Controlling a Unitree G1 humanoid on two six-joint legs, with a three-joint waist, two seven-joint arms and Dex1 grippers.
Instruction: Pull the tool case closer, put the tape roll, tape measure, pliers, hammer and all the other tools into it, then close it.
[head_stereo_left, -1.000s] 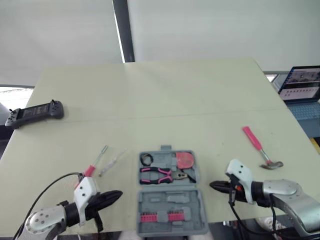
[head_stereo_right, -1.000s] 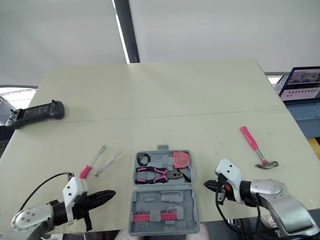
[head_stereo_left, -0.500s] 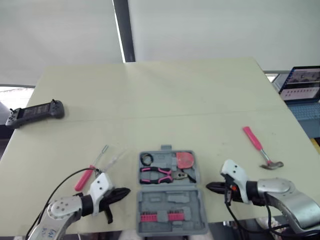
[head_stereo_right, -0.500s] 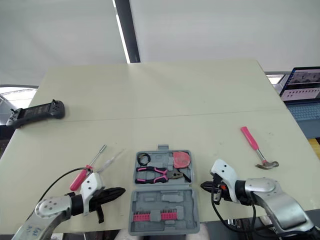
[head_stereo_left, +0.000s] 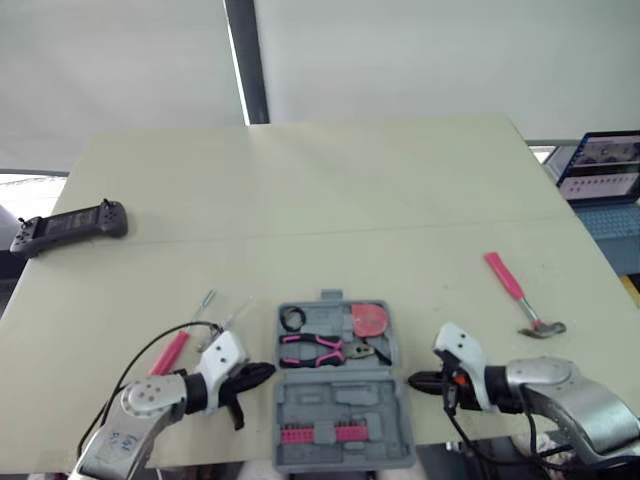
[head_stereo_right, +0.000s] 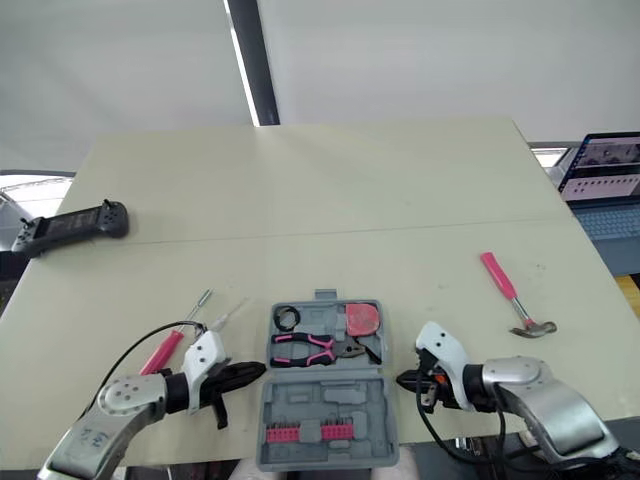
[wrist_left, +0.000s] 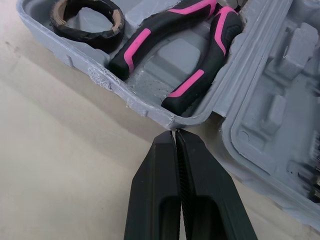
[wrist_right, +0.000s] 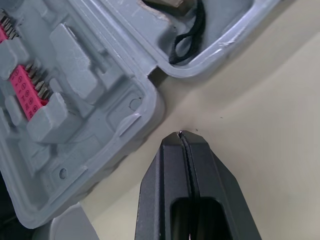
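Note:
The grey tool case (head_stereo_left: 340, 402) lies open near the table's front edge. Its far half holds a black tape roll (head_stereo_left: 293, 319), pink-handled pliers (head_stereo_left: 318, 349) and a pink tape measure (head_stereo_left: 371, 320). My left gripper (head_stereo_left: 264, 374) is shut, and its tips touch the case's left rim (wrist_left: 145, 104) beside the pliers (wrist_left: 200, 75). My right gripper (head_stereo_left: 412, 381) is shut, a little off the case's right side (wrist_right: 125, 120) by the hinge. A pink-handled hammer (head_stereo_left: 522, 295) lies to the right. A pink screwdriver (head_stereo_left: 170, 352) and a clear one (head_stereo_left: 232, 315) lie to the left.
A black game controller (head_stereo_left: 68, 227) rests at the table's left edge. A laptop (head_stereo_left: 605, 170) stands beyond the right edge. The case's near half (head_stereo_left: 320, 433) with pink bits reaches the table's front edge.
My left gripper has moved right, from beside the screwdrivers to the case's left rim. My right gripper has slid left toward the case's right side. The tools have not moved.

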